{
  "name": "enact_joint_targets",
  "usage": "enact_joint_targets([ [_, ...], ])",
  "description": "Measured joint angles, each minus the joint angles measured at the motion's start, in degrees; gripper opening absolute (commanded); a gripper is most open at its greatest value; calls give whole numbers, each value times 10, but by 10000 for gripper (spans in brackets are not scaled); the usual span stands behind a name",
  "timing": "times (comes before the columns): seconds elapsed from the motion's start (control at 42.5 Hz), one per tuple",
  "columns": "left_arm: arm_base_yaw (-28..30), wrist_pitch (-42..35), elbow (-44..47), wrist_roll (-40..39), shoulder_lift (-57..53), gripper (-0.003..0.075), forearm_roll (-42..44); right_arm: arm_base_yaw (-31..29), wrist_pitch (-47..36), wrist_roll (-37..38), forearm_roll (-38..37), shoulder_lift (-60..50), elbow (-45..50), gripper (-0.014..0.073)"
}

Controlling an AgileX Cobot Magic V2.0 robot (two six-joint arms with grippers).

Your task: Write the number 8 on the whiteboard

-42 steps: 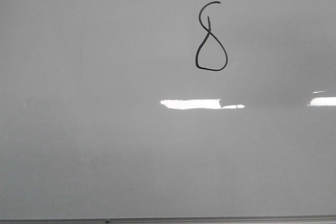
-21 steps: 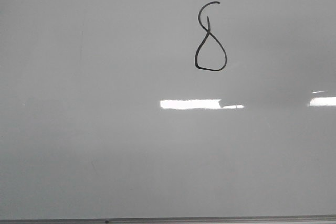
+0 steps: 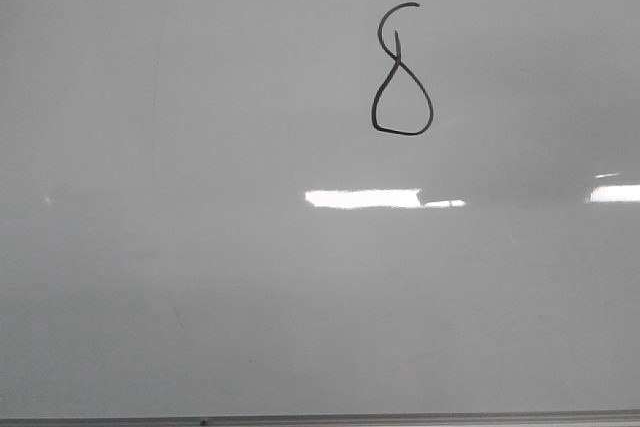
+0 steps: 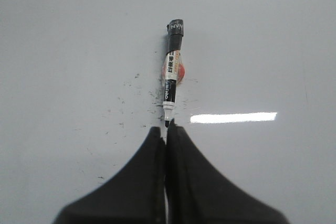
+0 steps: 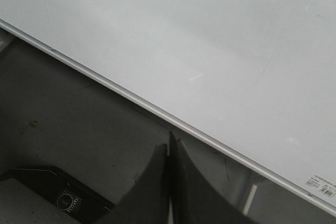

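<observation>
One black number 8 (image 3: 403,72) sits far and a bit right on your whiteboard (image 3: 200,277). Your left tool (image 4: 167,129) is pressed together by a marker (image 4: 171,74); your right tool (image 5: 169,150) is pressed together too.

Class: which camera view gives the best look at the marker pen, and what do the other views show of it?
The left wrist view: the marker pen lies on the whiteboard just beyond the left gripper, whose jaws look closed, label and cap readable. The front view and the right wrist view show no pen at all.
</observation>
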Motion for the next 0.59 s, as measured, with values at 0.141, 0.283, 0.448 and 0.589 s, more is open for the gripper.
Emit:
enact_joint_targets([
  [0.141,0,0,0,0,0,-21,-3,0,0,0,0,0,0,-69],
  [0.283,0,0,0,0,0,-21,-3,0,0,0,0,0,0,-69],
  [0.448,0,-13,0,1,0,-21,-11,0,0,0,0,0,0,-69],
  [0.589,0,-23,0,1,0,-21,-13,0,0,0,0,0,0,-69],
])
